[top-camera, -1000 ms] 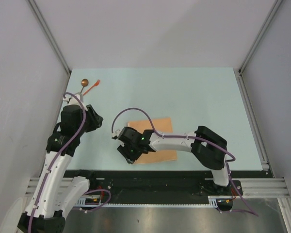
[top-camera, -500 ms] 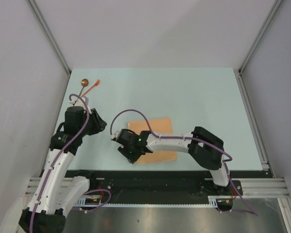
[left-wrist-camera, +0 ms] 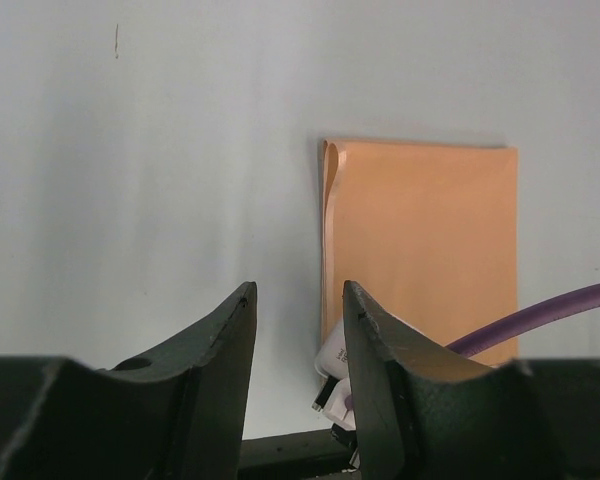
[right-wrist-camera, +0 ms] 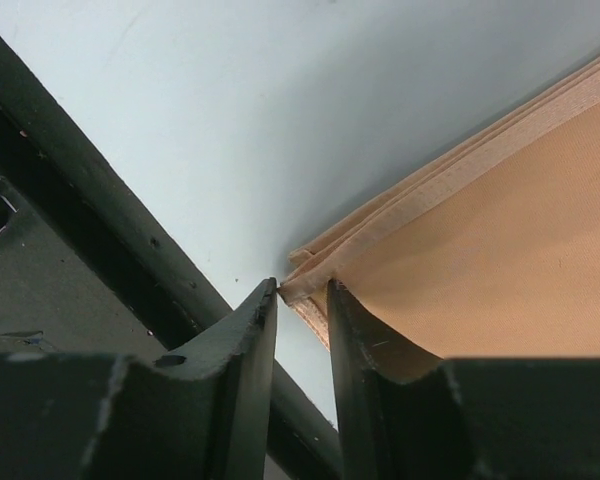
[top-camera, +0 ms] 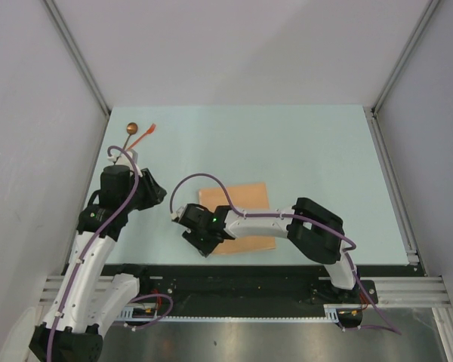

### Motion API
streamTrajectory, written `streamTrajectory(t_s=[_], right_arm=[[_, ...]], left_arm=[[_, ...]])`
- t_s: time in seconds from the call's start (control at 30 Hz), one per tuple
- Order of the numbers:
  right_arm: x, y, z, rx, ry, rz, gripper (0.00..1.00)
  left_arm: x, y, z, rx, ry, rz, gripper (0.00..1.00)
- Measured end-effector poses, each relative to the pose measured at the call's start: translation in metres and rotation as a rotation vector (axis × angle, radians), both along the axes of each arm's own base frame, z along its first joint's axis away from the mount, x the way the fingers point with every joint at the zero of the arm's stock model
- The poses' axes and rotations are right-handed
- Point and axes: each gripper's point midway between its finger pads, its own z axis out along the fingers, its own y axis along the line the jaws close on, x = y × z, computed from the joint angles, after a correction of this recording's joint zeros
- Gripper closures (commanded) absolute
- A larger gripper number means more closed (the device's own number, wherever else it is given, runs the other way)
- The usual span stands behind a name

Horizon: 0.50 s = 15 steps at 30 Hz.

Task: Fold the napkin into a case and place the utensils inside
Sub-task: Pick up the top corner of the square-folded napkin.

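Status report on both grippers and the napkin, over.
Right gripper closing on napkin corner. Left gripper open, empty. Utensils at far-left corner. Nothing in the way.

— What sits at the lower middle?
— The right gripper [right-wrist-camera: 302, 290], its two dark fingers closing on a corner of the layered tan-orange cloth napkin [right-wrist-camera: 500, 230].
— And the upper left?
— A pale blue-green tabletop [right-wrist-camera: 230, 110], with a black rail [right-wrist-camera: 80, 190] crossing diagonally.
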Motion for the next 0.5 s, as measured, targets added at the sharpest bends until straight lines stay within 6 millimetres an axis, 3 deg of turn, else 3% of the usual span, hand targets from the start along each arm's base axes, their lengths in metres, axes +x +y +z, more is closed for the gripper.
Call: streamTrajectory(t_s=[0.17,0.5], right_arm=[[0.001,0.0,0.0,-0.002,-0.004,-0.006,0.88],[0.011,-0.003,0.013,0.023,-0.003,-0.033,0.85]], left_arm=[[0.0,0.0,0.0,-0.002,0.001,-0.002,0.56],[0.0,-0.001,0.0,-0.007,0.002,-0.007,0.56]])
